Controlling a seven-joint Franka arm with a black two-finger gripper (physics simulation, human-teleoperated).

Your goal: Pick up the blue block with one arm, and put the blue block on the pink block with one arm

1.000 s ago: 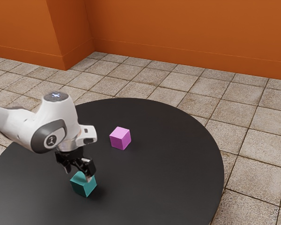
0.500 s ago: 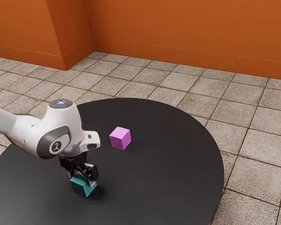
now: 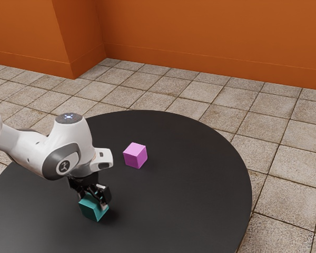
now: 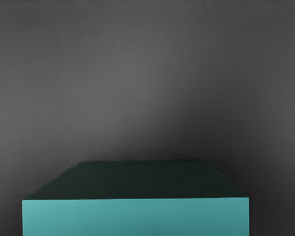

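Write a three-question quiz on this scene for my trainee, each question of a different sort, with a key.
1. True or false: the blue block sits on top of the pink block.
2. Fill the gap: both blocks rest on a round ___ table.
3. Choose one: the pincer is right over A the blue block, B the pink block, C a bare part of the table.
Key: 1 false; 2 black; 3 A.
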